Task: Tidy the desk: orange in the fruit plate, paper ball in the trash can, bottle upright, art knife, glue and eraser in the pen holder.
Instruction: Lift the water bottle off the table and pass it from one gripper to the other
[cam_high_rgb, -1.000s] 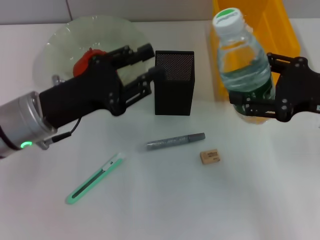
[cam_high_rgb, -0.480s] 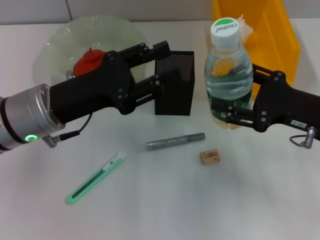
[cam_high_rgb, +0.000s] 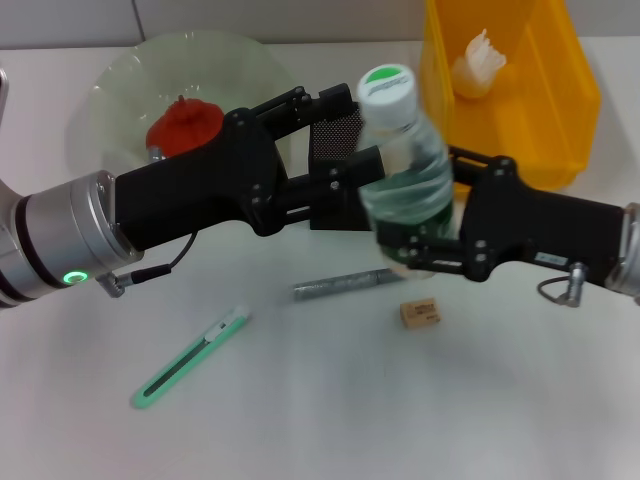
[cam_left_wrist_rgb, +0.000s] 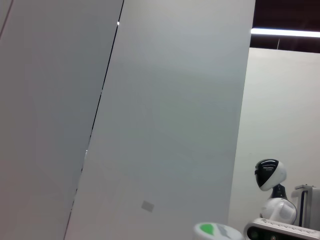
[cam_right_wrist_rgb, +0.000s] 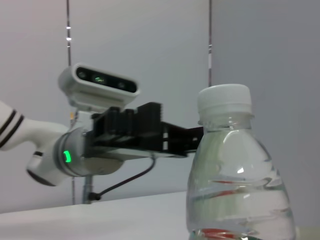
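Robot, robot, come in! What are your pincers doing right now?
Right pincer shut on water bottle, upright. Left pincer open, beside it. Pen holder close behind.

bottle before pen holder; eraser right of glue.

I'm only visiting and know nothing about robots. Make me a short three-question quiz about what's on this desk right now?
1. True or false: the right gripper holds the bottle.
2. Where is the paper ball? A) in the yellow bin B) on the plate C) beside the eraser
3. What red thing lies on the plate?

Key: 1 true. 2 A. 3 the orange, behind the left gripper.
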